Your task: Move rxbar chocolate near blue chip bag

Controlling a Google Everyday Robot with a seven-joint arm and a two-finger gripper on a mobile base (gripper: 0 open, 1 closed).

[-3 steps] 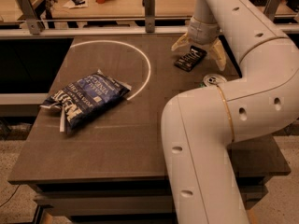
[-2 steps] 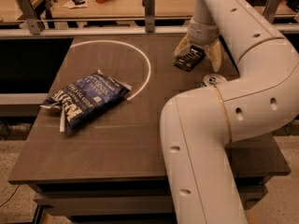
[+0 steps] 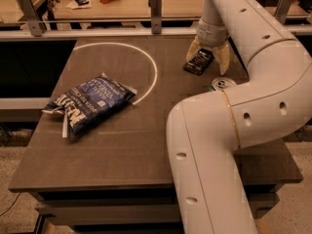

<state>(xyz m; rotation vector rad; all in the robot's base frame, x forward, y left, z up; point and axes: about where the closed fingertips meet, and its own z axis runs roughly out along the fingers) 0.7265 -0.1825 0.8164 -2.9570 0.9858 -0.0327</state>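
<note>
The rxbar chocolate (image 3: 198,62), a small flat black wrapper, lies on the table at the far right. My gripper (image 3: 208,63) hangs right over it, open, with one tan finger (image 3: 193,48) to the bar's left and the other (image 3: 224,60) to its right. The blue chip bag (image 3: 88,104), large, crinkled and dark blue with white lettering, lies on the left half of the table, well apart from the bar.
A soda can top (image 3: 223,84) shows just in front of the gripper, partly hidden by my arm (image 3: 229,130), which covers the table's right front. A white arc (image 3: 152,67) is drawn on the dark table (image 3: 122,150). A rail with posts (image 3: 155,6) runs behind.
</note>
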